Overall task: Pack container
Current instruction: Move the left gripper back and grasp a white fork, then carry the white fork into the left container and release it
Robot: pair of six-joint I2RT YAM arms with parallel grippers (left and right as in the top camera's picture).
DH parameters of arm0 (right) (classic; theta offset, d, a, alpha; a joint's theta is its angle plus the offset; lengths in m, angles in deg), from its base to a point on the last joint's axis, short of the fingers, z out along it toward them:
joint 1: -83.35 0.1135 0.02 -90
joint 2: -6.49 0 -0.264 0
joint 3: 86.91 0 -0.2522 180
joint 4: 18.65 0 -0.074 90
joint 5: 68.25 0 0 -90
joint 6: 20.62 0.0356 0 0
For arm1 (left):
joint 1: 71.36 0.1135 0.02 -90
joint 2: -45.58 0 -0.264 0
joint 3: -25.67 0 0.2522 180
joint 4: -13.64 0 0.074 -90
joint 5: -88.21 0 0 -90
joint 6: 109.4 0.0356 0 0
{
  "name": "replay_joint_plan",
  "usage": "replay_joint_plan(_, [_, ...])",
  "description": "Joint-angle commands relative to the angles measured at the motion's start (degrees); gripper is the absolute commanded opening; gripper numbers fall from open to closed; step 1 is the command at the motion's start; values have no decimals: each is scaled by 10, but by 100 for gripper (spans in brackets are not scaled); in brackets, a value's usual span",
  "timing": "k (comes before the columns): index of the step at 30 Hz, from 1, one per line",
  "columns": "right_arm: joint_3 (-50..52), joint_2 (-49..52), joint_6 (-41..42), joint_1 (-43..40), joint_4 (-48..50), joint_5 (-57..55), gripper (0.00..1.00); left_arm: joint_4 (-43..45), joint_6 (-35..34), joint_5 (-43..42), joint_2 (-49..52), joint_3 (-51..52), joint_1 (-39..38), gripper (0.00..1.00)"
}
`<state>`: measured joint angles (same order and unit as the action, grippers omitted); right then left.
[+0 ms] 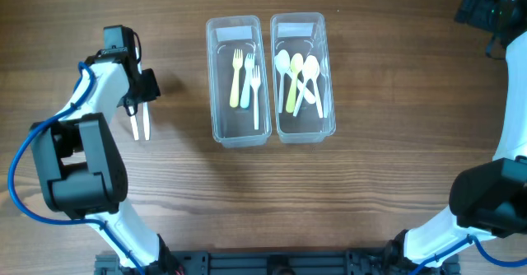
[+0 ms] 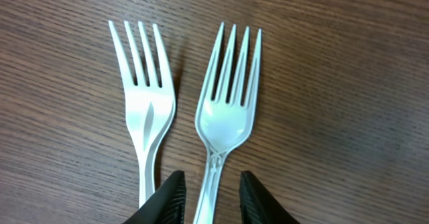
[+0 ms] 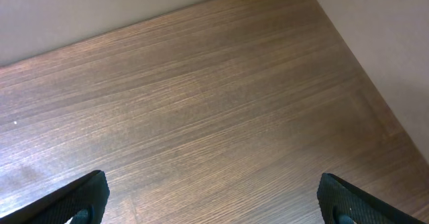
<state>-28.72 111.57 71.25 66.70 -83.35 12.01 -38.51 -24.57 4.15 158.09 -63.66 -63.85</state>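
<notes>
Robot lab: two cabled arms [image 1: 78,160] at a wooden table [image 1: 370,184].

Dark wood-grain table [image 1: 370,209] meets a pale wall [image 3: 100,9].

Overhead looks straight down on the whole table [image 1: 395,77]. Left wrist sits close over the white forks [image 2: 224,117], shared with overhead. Right wrist obliquely views table far from the forks.

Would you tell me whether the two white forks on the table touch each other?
Apart. The left wrist view shows bare table between the slimmer fork and the broader fork.
</notes>
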Motion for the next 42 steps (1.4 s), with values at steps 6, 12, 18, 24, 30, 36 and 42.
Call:
replay_joint_plan(6, [1,6,-4,3,3,-10,100,5,3,-31,26,7,7,29])
replay_joint_plan(12, [1,6,-4,3,3,-10,100,5,3,-31,46,7,7,34])
replay_joint_plan(18, [1,6,-4,3,3,-10,100,11,3,-36,50,7,7,27])
replay_joint_plan(24, [1,6,-3,3,3,-10,100,7,2,-63,49,7,7,4])
replay_joint_plan(30, [1,6,-3,3,3,-10,100,-13,2,-63,35,-25,7,4])
replay_joint_plan(36, [1,6,-4,3,3,-10,100,-35,2,-64,-20,-107,6,4])
replay_joint_plan(42, [1,6,-3,3,3,-10,100,-37,-28,-66,-87,-175,-24,4])
